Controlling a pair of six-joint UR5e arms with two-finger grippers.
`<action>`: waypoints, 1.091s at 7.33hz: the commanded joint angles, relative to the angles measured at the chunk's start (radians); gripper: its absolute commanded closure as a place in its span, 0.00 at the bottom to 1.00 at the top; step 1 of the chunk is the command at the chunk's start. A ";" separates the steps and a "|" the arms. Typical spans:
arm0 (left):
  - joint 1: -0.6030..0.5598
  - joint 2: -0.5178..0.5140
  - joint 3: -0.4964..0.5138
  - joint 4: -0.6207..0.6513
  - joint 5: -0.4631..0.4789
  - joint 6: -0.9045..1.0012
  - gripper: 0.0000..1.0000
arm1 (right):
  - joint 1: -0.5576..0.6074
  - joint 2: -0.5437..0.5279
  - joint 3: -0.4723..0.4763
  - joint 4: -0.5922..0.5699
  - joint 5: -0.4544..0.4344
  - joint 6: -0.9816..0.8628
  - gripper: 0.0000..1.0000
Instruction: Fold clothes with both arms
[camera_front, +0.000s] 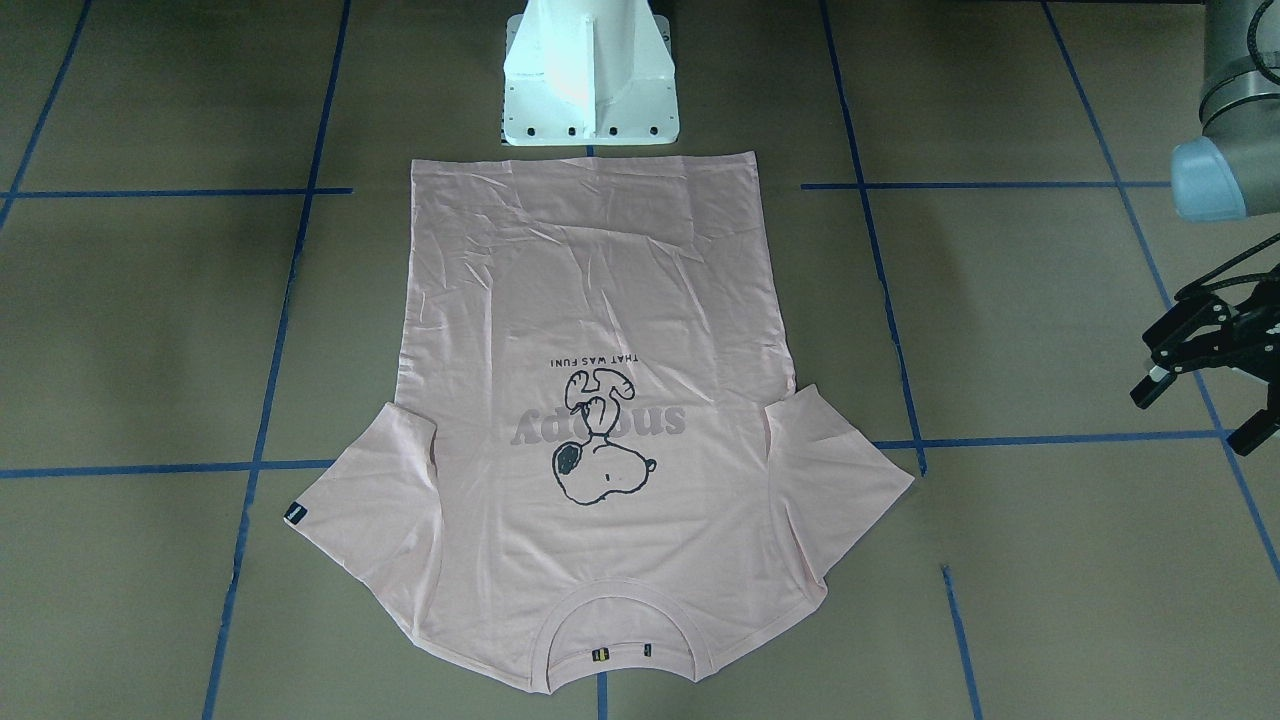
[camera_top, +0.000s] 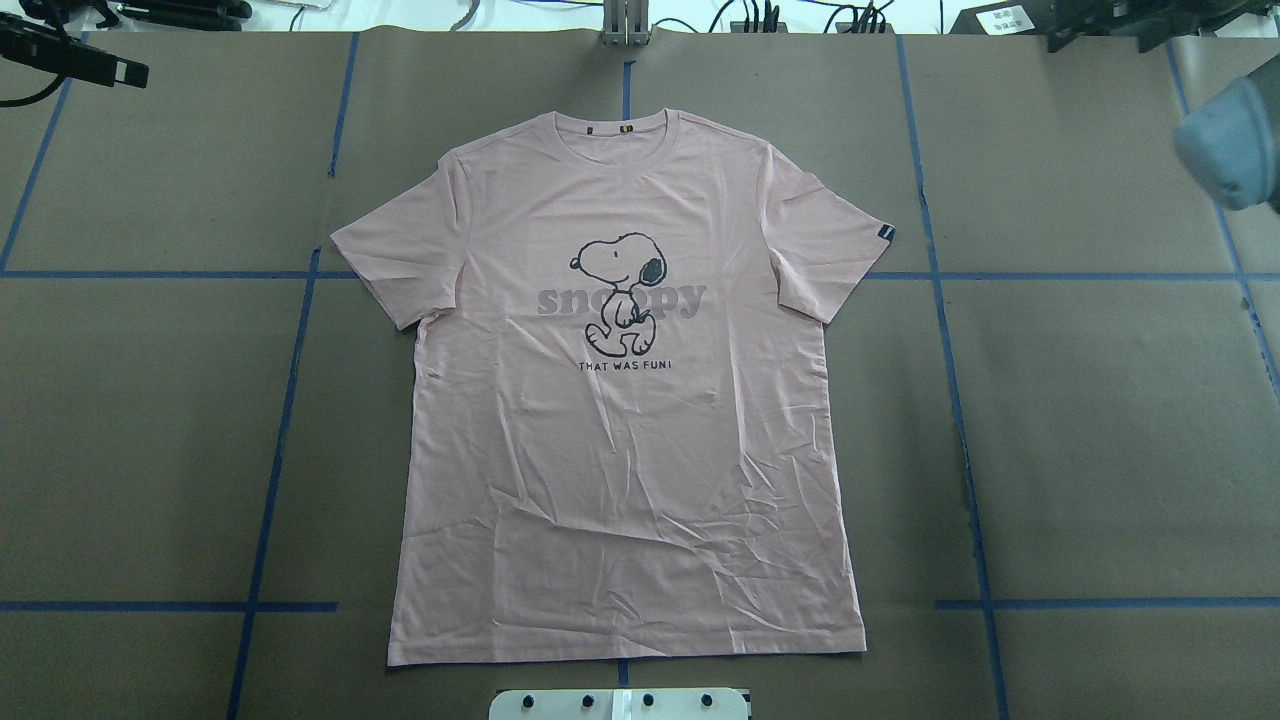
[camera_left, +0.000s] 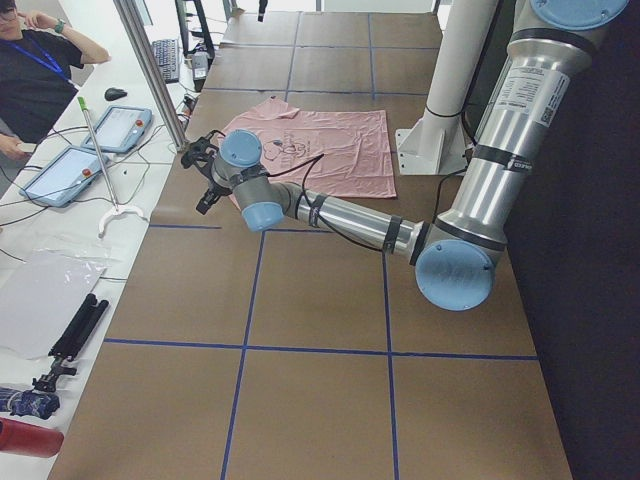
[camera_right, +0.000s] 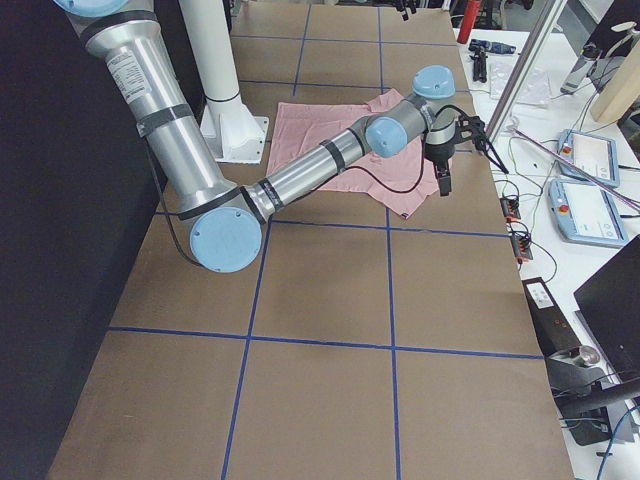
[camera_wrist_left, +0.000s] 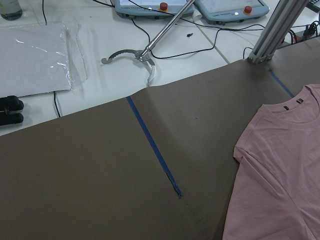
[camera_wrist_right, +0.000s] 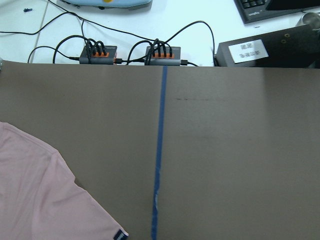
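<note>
left hand (camera_front: 1200, 408) clear of flat t-shirt (camera_front: 600, 300)

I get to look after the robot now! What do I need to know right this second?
Left gripper: open, holding nothing, off to one side of the shirt near a sleeve.
Right gripper: by the other sleeve; open, holding nothing.
T-shirt: flat on the table, dog picture up, both sleeves spread, collar away from the robot, hem by the white base.
Done: nothing folded yet.
Left: all the folding.
</note>
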 joint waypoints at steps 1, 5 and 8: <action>0.033 -0.015 0.006 0.003 0.046 -0.001 0.00 | -0.172 0.012 -0.070 0.159 -0.120 0.187 0.03; 0.036 -0.012 -0.008 -0.003 0.044 -0.003 0.00 | -0.304 0.044 -0.220 0.240 -0.254 0.210 0.22; 0.036 -0.007 -0.018 -0.005 0.046 -0.003 0.00 | -0.367 0.044 -0.316 0.334 -0.352 0.258 0.37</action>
